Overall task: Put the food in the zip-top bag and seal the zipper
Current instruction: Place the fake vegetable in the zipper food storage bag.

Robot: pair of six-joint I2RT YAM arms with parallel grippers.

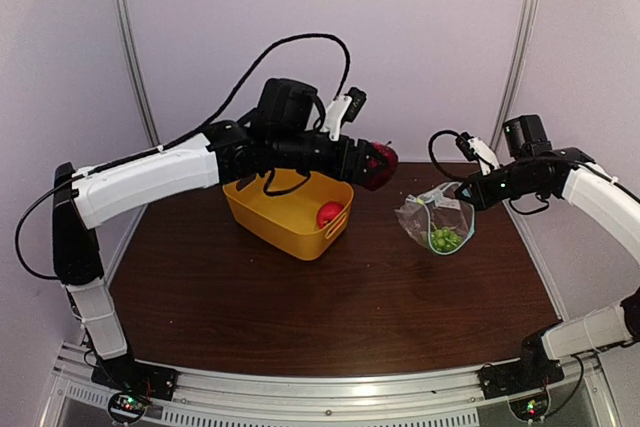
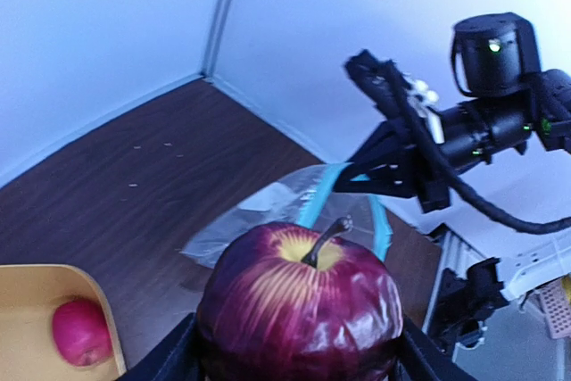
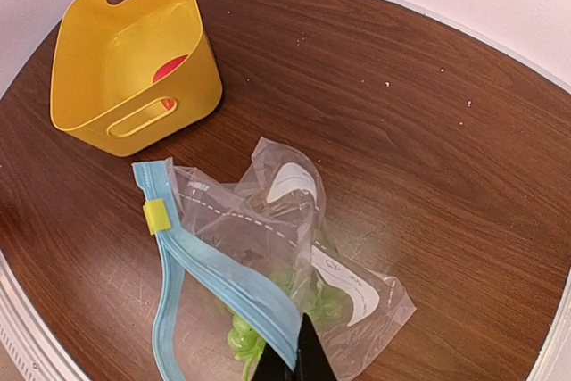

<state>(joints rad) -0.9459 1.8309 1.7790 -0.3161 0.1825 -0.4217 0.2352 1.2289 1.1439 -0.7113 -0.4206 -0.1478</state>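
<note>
1. dark wooden table (image 1: 300, 297) fills the lower frame
2. my left gripper (image 1: 372, 164) clamps the maroon fruit (image 2: 299, 310) mid-frame
3. my right gripper (image 3: 302, 352), closed, pinches the zipper (image 3: 223, 278) of the zip-top bag (image 3: 268, 211), centre right, grapes (image 1: 444, 239) inside
4. pink-red fruit (image 1: 329, 214) sits in the yellow basket (image 1: 285, 229)

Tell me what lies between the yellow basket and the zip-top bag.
Only bare tabletop lies between the yellow basket and the zip-top bag, clearest in the right wrist view.

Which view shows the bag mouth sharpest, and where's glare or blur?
Right wrist: sharpest, zipper crisp, mild glare on the bag plastic. Left wrist: maroon fruit sharp and shiny, fills the lower frame, bluish cast. Top external: soft, bag small.
</note>
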